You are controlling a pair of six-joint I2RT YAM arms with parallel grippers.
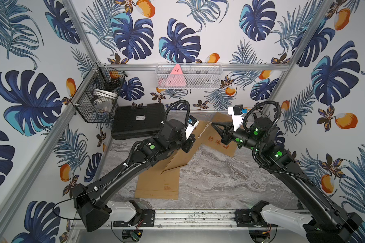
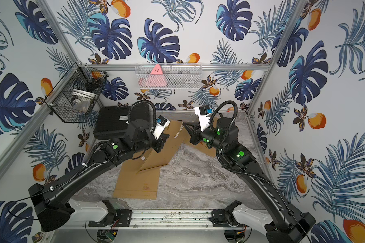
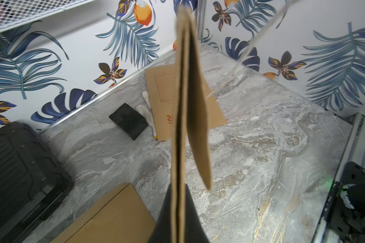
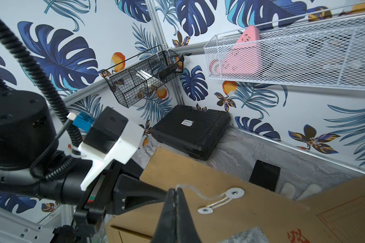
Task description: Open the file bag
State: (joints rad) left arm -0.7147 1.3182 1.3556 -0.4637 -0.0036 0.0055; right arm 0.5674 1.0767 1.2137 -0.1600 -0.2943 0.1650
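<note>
A brown paper file bag [image 1: 178, 157] hangs tilted above the table, seen edge-on in the left wrist view [image 3: 181, 126]. My left gripper [image 1: 191, 141] [image 3: 178, 188] is shut on its edge. On the bag's face [image 4: 198, 172] are two white discs [image 4: 235, 192] joined by a white string [image 4: 198, 194]. My right gripper [image 4: 175, 190] [image 1: 212, 124] is shut on the free end of that string, which runs slack from the upper disc. The flap [image 3: 198, 136] stands a little away from the bag's body.
Two other brown file bags lie flat: one at the front [image 1: 158, 185], one at the back right [image 1: 221, 143]. A black tool case [image 1: 138, 124], a small black box [image 3: 129, 121] and white gloves [image 3: 145, 111] sit near the back wall. Wire baskets [image 1: 97, 94] [image 1: 188, 75] hang above.
</note>
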